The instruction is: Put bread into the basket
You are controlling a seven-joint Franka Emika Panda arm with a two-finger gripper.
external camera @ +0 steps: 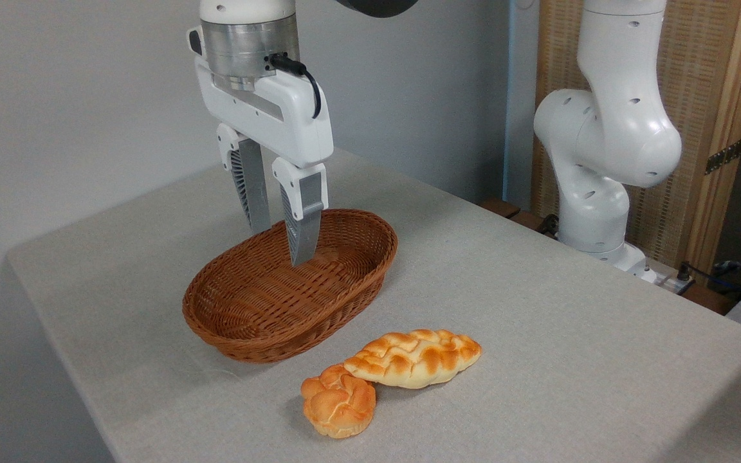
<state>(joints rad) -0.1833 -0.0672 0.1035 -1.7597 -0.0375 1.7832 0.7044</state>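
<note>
Fixed camera view: end effector (275,244) spread, empty, hanging over wicker basket (357,289) left of centre. Braided loaf (415,358) on counter (538,308), lower centre, golden plaited top, pale sides, pointed ends, left tip resting against knotted bun (338,406). Risk: descent catches bun too, or narrow grip slips off tapered end.

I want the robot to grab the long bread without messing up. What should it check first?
1. Fingers open and empty: ok.
2. Wicker basket has room, nothing inside: ok.
3. Braided loaf uncovered from above: ok.
4. Loaf clear of the round bun: not ok, its end overlaps the bun.
5. Fingers over the loaf: not ok, they hang over the basket.
6. Fingers clear of the basket floor: ok.
</note>
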